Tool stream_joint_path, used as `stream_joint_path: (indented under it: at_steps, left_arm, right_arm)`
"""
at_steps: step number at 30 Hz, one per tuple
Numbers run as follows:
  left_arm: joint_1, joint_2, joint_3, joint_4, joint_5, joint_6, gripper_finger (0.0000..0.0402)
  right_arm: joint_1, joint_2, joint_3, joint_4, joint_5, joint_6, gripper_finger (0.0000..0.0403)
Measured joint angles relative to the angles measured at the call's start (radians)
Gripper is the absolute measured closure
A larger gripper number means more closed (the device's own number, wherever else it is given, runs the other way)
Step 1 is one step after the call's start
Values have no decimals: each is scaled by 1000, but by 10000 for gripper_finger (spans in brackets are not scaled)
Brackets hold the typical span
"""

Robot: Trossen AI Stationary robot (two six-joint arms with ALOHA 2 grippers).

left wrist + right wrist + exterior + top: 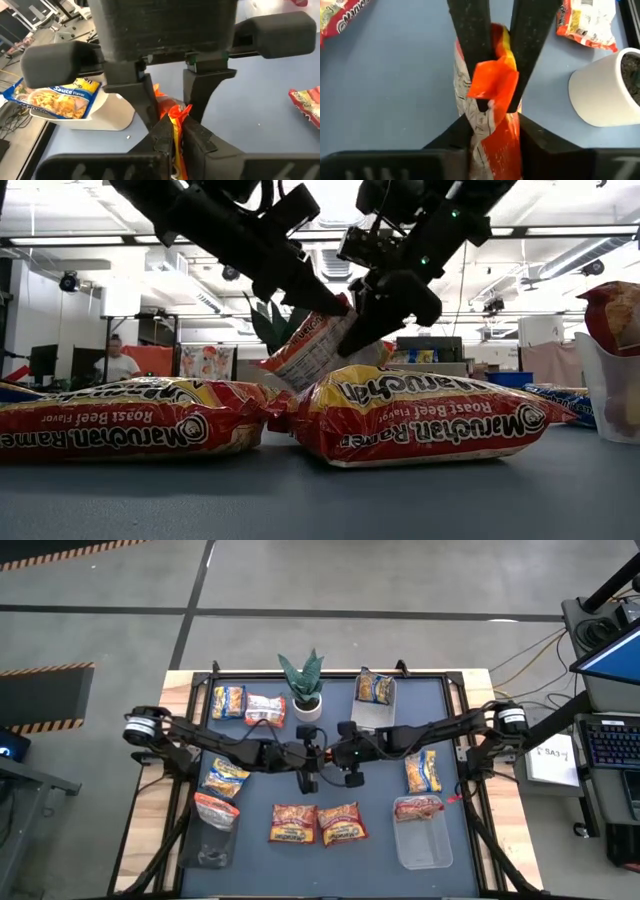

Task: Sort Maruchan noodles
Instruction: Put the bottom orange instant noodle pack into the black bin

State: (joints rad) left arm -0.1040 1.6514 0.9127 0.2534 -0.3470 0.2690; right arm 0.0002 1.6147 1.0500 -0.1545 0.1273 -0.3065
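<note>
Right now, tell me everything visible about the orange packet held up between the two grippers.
The orange packet is a flat, crinkly plastic ramen pack, orange on one face and white with printed text on the back. It hangs tilted in the air above the table's middle, clear of the surface. The left gripper is shut on one edge, and the right gripper is pinching its crumpled end. Nothing else touches it.

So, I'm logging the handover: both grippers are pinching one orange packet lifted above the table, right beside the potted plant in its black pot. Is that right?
Nearly. The pot is white, not black, as the right wrist view shows. The rest holds: the left gripper and right gripper both pinch the one orange packet, lifted above the table beside the plant.
</note>
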Motion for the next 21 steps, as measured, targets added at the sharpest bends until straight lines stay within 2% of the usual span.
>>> stream_joint_path:
  at_steps: [5, 10, 15, 21]
  left_arm:
    - [0, -48, 0, -46, 0, 1, 349]
    - [0, -144, 0, -132, -1, 12, 282]
    - [0, -257, -1, -216, -1, 12, 217]
    - [0, -308, -84, -131, 94, -39, 169]
  right_arm:
    - [-1, -27, 22, -46, -8, 22, 360]
    - [-1, -37, 43, -118, -30, 73, 363]
    - [-7, -38, 74, -153, -30, 229, 364]
    - [-7, -40, 105, -157, -31, 329, 364]
